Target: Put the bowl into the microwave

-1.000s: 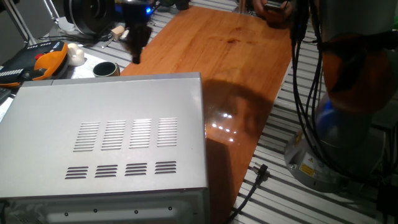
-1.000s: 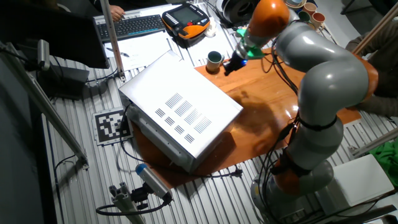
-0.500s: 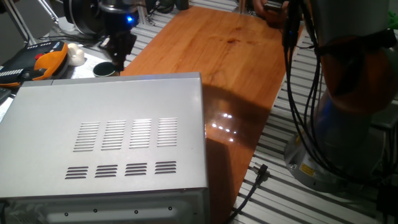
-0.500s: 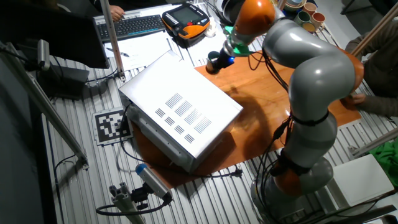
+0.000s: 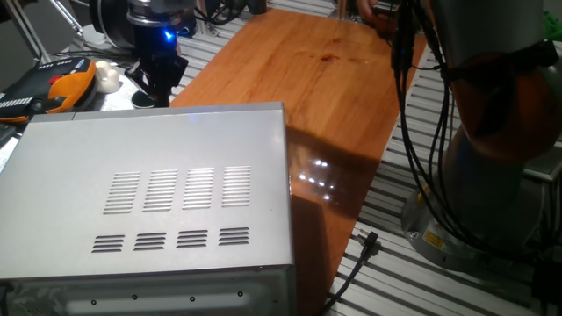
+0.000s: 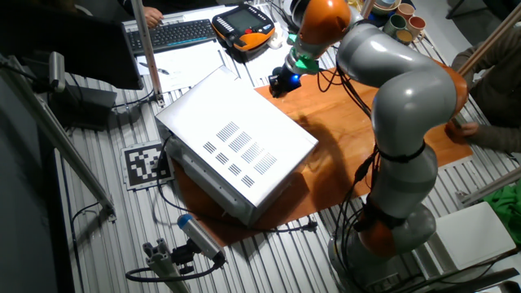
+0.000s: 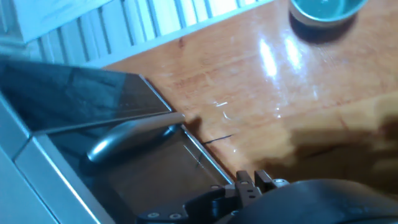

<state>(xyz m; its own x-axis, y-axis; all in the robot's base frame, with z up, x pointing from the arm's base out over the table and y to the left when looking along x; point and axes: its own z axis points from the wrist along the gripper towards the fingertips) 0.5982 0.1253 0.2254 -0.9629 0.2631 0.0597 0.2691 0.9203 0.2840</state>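
1. My claw point(image 5: 158, 83) has swung from the open bench point(image 5: 325, 79) to hover at the microwave's point(image 5: 158, 193) far edge.
2. The bowl point(image 7: 323, 9) sits ungrasped on the bench beside it.
3. Finger spread: I cannot tell, probably empty.

Hand point(image 6: 282, 80) just beyond microwave point(image 6: 236, 143)

One fixed view looks closely across the microwave point(image 5: 154, 197) top, the other high overhead sharing it, the hand view skimming its door point(image 7: 112, 134).
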